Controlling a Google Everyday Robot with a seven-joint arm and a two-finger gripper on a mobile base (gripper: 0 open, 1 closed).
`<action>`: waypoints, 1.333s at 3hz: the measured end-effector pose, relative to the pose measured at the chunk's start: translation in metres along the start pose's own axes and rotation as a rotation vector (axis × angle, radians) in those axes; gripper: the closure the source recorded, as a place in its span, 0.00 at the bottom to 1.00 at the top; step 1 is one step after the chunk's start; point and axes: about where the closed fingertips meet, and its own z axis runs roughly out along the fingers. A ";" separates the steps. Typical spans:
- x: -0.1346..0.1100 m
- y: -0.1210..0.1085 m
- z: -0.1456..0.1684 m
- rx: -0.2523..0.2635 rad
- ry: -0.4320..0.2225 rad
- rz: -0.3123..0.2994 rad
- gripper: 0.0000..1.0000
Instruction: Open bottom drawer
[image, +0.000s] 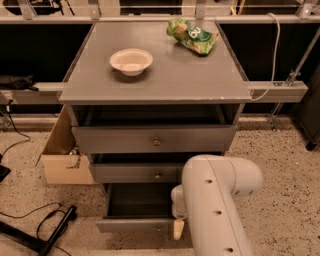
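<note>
The bottom drawer of the grey cabinet stands pulled out, its dark interior showing and its small knob near the front's lower edge. My gripper hangs from the white arm at the right end of that drawer's front, one pale fingertip showing; the arm hides the rest. The top drawer and the middle drawer above are each pulled out a little.
A white bowl and a green snack bag lie on the cabinet top. An open cardboard box stands to the left on the speckled floor. Black cables lie at the lower left.
</note>
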 end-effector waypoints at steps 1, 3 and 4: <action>-0.030 0.014 -0.018 0.038 0.013 -0.029 0.00; -0.032 0.031 -0.016 0.019 0.016 0.033 0.03; -0.030 0.048 -0.003 -0.044 -0.025 0.034 0.26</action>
